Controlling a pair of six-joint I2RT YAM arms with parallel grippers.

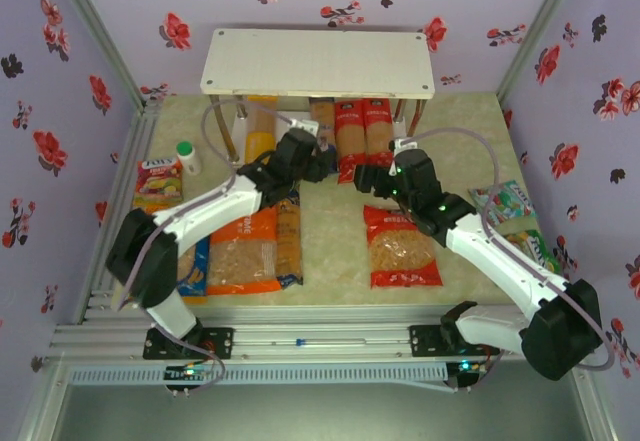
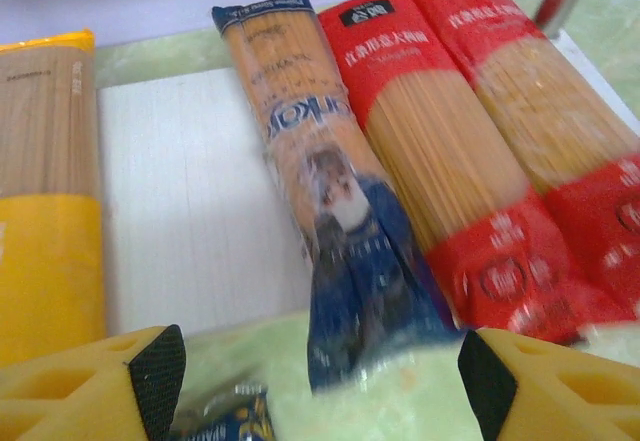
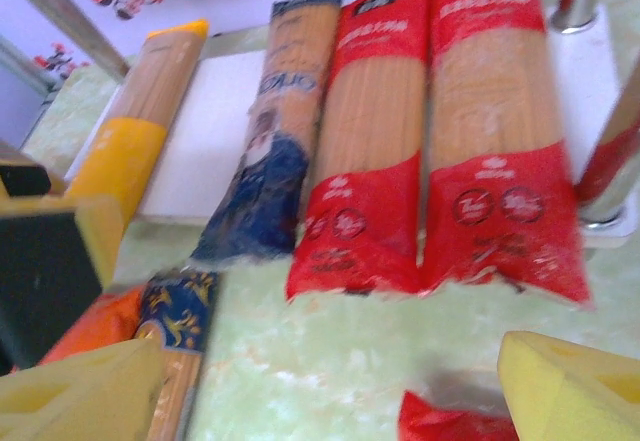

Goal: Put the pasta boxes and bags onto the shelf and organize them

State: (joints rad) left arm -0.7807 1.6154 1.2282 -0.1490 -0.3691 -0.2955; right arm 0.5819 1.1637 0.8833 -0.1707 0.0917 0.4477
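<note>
The left hand [image 2: 322, 376] is hovering wide open and empty before the dark blue pack [image 2: 320, 201], which is lying skewed on the lower tier of the shelf [image 2: 190, 191], its near end overhanging. The right hand [image 3: 330, 386] is gaping empty too. Pushing that pack squarely inward, parallel to the red packs [image 2: 430, 151], is looking wisest.

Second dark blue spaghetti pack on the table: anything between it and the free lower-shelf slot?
Nothing visible lies between the loose blue pack and the slot. The shelf's lower board is bare between the yellow pack and the shelved blue pack. The open left end effector hovers above that stretch.
</note>
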